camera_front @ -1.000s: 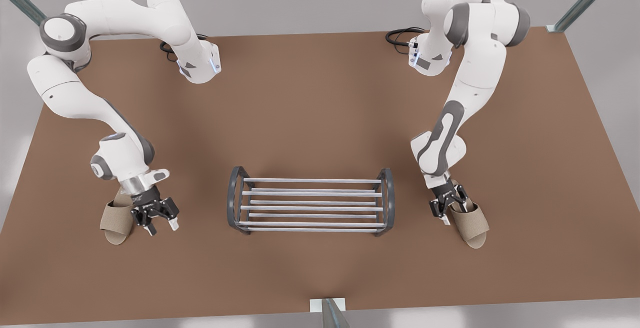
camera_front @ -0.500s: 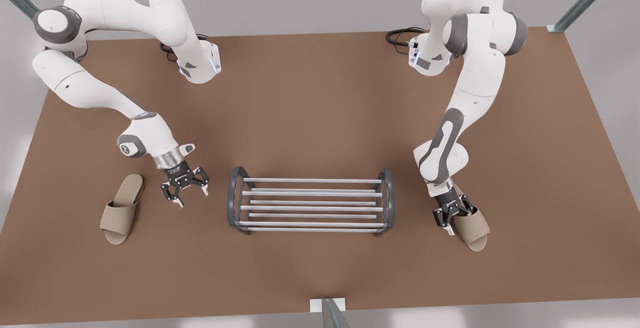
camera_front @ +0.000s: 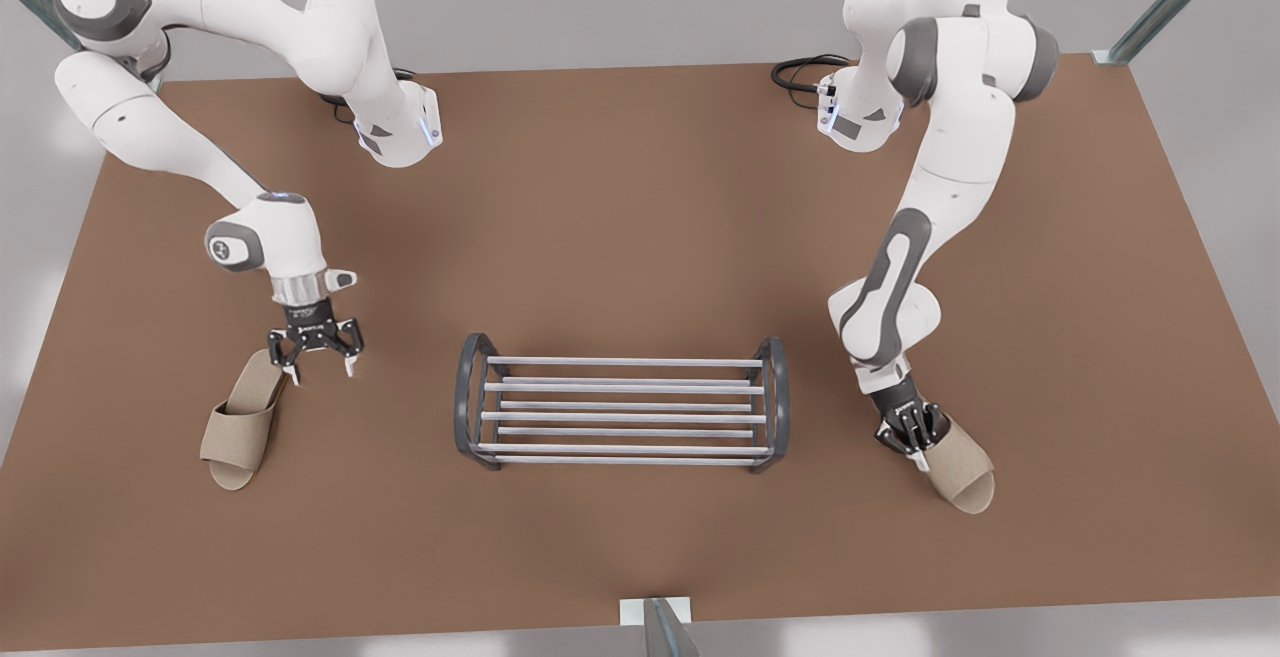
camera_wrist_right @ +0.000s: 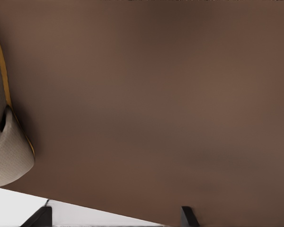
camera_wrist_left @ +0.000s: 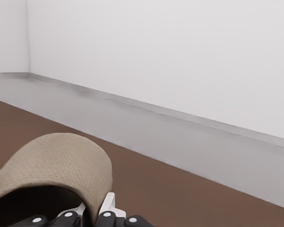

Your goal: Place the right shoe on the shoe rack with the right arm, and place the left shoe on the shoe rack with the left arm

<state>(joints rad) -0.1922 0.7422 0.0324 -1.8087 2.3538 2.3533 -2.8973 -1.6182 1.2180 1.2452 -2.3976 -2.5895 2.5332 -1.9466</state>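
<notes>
Brown surface (camera_front: 640, 217) carries the shoe rack (camera_front: 620, 415) centrally. Left hand (camera_front: 915, 434) is clamped on the left shoe (camera_front: 962, 472); right hand (camera_front: 318, 357), fingers apart, hovers beside the right shoe (camera_front: 243, 422).

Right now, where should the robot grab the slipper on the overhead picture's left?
Likely its wide strap, pinched from above on the heel side: the strap arches off the flat insole, leaving an edge for fingers. The right gripper hovers open by the heel.
</notes>
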